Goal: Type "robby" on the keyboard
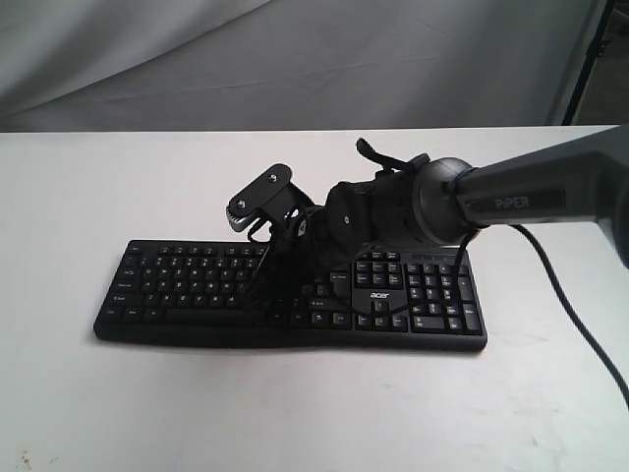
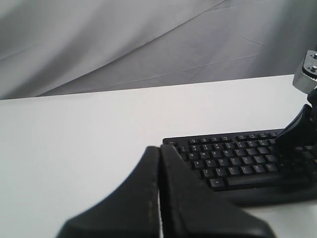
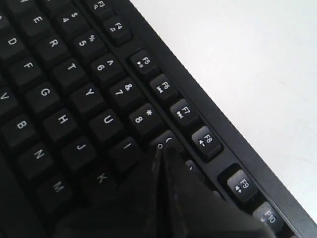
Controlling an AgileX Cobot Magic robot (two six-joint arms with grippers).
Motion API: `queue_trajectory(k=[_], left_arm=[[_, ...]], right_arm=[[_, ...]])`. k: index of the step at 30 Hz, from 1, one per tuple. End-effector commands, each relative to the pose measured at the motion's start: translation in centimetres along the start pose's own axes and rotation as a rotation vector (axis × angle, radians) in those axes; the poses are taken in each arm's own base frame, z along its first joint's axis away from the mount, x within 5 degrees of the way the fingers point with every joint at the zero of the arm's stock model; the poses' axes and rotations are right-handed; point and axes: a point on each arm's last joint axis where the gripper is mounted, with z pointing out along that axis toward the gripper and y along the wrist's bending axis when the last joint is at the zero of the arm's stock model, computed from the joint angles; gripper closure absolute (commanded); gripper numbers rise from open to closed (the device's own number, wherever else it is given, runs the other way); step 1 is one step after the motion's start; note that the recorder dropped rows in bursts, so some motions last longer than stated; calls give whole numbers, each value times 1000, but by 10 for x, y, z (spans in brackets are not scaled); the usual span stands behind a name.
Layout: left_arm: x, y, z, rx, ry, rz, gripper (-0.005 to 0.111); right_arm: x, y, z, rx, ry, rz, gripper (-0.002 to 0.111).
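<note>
Right gripper fills its wrist view, 2 fingers pressed tight together, tip down at the keyboard right by the I and 9 keys. Can't tell if it's actually touching a key tbh. Left gripper is squeezed closed too, hanging over the white table off the keyboard's letter end, apart from it. Keyboard lies flat mid-table.

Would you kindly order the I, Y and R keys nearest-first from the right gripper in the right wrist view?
1. I key, beside the right gripper.
2. Y key, past the U key, same row.
3. R key, beyond the T key.
</note>
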Motion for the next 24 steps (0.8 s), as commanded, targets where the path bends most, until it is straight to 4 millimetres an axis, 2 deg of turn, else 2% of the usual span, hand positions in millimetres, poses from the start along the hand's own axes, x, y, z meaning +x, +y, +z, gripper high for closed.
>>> queue_trajectory(k=[1, 6, 12, 16, 19, 24], left_arm=[[1, 0, 0, 5, -7, 3, 107], [1, 0, 0, 5, -7, 3, 107], [1, 0, 0, 5, -7, 3, 107], [1, 0, 0, 5, -7, 3, 107], [1, 0, 0, 5, -7, 3, 107], [1, 0, 0, 5, -7, 3, 107]], right_arm=[[-1, -3, -3, 5, -4, -5, 108], [-14, -5, -21, 16, -48, -21, 108], [-31, 21, -34, -28, -71, -84, 108], [-37, 47, -28, -59, -91, -142, 108], [-33, 60, -21, -77, -80, -157, 108], [-29, 65, -11, -79, -75, -160, 108]])
